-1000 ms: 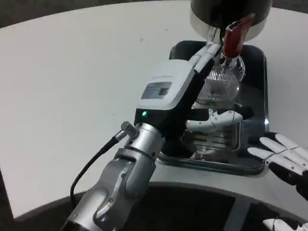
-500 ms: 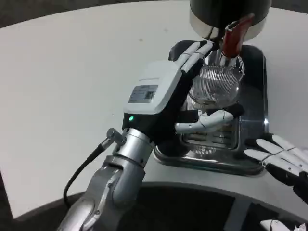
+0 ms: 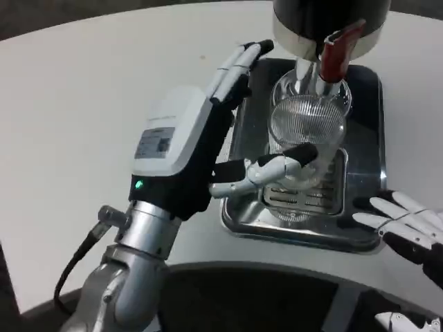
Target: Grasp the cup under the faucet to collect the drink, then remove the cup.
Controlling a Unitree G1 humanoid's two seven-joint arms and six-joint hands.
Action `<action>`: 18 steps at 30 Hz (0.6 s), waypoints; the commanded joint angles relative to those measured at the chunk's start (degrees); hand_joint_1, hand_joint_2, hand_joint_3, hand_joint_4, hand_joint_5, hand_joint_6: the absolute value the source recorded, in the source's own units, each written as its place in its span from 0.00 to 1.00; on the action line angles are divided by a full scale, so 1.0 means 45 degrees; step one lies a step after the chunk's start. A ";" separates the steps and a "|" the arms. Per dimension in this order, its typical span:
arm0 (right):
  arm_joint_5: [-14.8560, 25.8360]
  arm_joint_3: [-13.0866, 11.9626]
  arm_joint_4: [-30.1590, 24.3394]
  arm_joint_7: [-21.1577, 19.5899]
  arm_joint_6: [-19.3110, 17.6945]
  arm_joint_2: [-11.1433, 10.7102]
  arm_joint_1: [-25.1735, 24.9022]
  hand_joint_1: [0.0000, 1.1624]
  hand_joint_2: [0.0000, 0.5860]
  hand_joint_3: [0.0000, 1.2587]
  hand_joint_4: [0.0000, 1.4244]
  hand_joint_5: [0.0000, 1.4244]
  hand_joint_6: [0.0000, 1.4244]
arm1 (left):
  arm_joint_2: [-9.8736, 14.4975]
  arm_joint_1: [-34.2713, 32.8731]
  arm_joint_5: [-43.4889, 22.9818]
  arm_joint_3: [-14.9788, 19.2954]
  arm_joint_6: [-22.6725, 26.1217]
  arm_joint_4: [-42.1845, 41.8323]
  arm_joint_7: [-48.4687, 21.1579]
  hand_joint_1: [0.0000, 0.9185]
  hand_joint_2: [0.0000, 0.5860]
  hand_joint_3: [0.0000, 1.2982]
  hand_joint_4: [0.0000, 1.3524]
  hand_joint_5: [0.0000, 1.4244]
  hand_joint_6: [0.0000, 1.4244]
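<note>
- White table (image 3: 104, 90): carries the metal drip tray (image 3: 367, 131) near its right edge.
- Drink dispenser (image 3: 325, 21): red faucet lever (image 3: 334, 52) stands over the tray.
- Left hand (image 3: 201, 131): fingers apart, beside the cup, gripping nothing.
- Ribbed clear cup (image 3: 304, 149): on the tray grate under the faucet; grasp, filling and removal apparently remain.
- Right hand (image 3: 405, 225): fingers spread at the table's near right edge, idle.

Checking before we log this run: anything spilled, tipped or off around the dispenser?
Nothing stands out. The clear cup stands upright on the metal tray under the red faucet, with no spill visible. The left hand is open beside the cup; the right hand hovers near the tray's edge.
</note>
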 commanded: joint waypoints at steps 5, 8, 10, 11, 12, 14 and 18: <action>-0.0007 0.0151 -0.0099 0.0087 0.0187 0.0084 -0.0036 0.35 0.76 0.15 0.06 0.03 0.09 | 0.0155 0.0942 -0.1509 0.1157 -0.0306 -0.2600 -0.1044 0.15 0.19 0.16 0.12 0.24 0.42; -0.0028 0.0207 -0.0114 0.0087 0.0259 0.0095 -0.0090 0.35 0.76 0.15 0.06 0.03 0.09 | 0.0076 0.0578 -0.2377 0.1430 -0.0272 -0.3194 -0.1608 0.11 0.19 0.17 0.13 0.24 0.39; -0.0056 0.0245 -0.0133 0.0080 0.0279 0.0097 -0.0112 0.35 0.76 0.15 0.06 0.03 0.09 | -0.0008 0.0162 -0.3081 0.1568 -0.0134 -0.3480 -0.2094 0.09 0.18 0.19 0.15 0.23 0.37; -0.0071 0.0269 -0.0148 0.0075 0.0289 0.0099 -0.0125 0.35 0.76 0.15 0.06 0.03 0.09 | -0.0069 -0.0171 -0.3588 0.1637 0.0020 -0.3631 -0.2438 0.07 0.19 0.22 0.18 0.23 0.34; -0.0086 0.0293 -0.0164 0.0073 0.0295 0.0099 -0.0138 0.35 0.76 0.15 0.06 0.03 0.09 | -0.0114 -0.0540 -0.4126 0.1693 0.0182 -0.3729 -0.2814 0.03 0.19 0.23 0.19 0.24 0.33; -0.0111 0.0325 -0.0193 0.0066 0.0293 0.0104 -0.0150 0.35 0.76 0.15 0.06 0.03 0.09 | -0.0243 -0.1367 -0.5210 0.1803 0.0673 -0.3847 -0.3581 0.00 0.19 0.24 0.21 0.25 0.32; -0.0164 0.0362 -0.0255 0.0043 0.0281 0.0130 -0.0132 0.35 0.76 0.15 0.07 0.03 0.09 | -0.0334 -0.2408 -0.6410 0.1990 0.1483 -0.3840 -0.4517 0.00 0.19 0.24 0.21 0.26 0.31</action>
